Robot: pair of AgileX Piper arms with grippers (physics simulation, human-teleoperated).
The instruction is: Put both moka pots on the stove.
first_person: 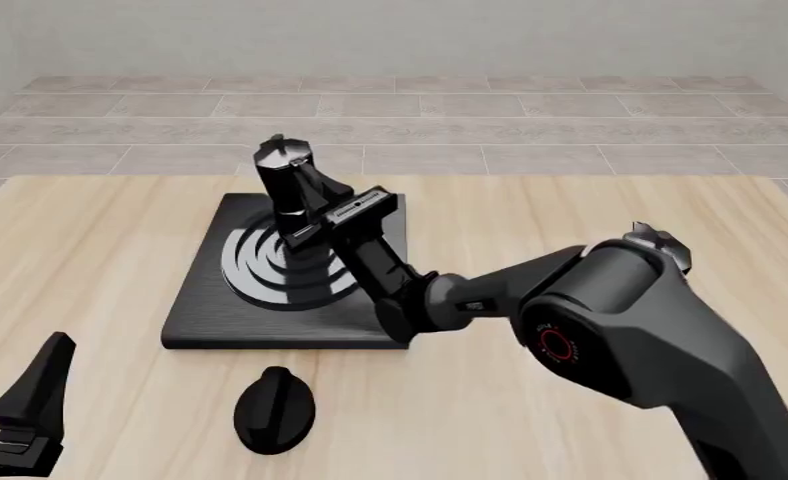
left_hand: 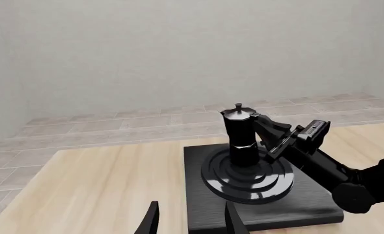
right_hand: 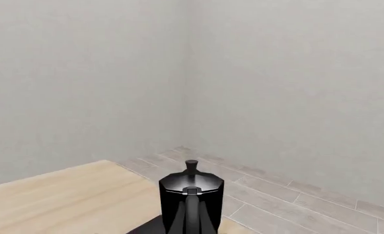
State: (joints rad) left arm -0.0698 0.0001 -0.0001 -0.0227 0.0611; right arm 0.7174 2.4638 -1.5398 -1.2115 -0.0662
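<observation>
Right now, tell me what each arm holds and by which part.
The right gripper is at the handle of the moka pot on the stove; whether it grips cannot be told. The left gripper holds nothing.

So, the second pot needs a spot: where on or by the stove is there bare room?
Free: the near-left part of the flat black stove slab, in front of the glossy black moka pot, and the wooden table left of it. Crowded: the slab's right side, crossed by the right pincer and its arm.

Glossy black moka pot (first_person: 285,180), matt dark stove (first_person: 207,315), pale wood-grain table (first_person: 101,240).
</observation>
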